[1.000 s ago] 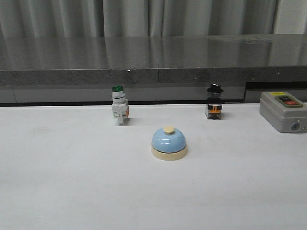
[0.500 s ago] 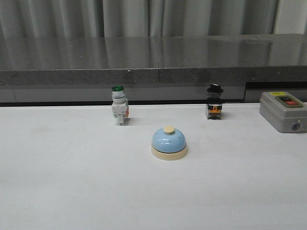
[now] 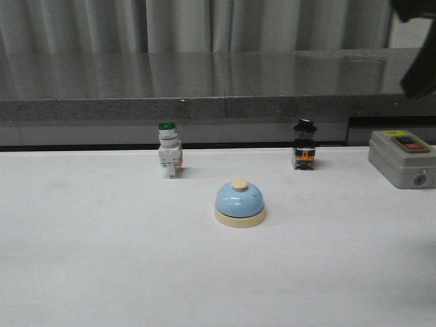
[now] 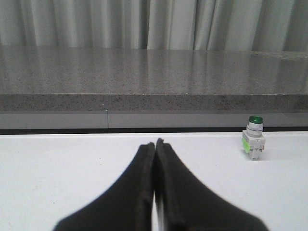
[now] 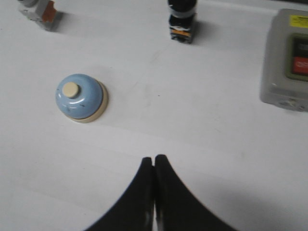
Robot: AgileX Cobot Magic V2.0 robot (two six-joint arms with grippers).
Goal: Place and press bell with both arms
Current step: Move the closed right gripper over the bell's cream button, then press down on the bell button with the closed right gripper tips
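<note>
Bell (image 5: 79, 97) from above only in right wrist view; both arms' fingers (image 4: 154, 147) (image 5: 153, 161) pressed together, empty.

Black claws, matte and pointed.
Left claw (image 4: 154, 144) and right claw (image 5: 153, 161): two smooth tapering fingers each; dark arm (image 3: 417, 48) blurred.

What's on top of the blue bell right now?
Only its cream button sits on the bell; neither gripper touches it. What lies under the bell's base is hidden against the table.
</note>
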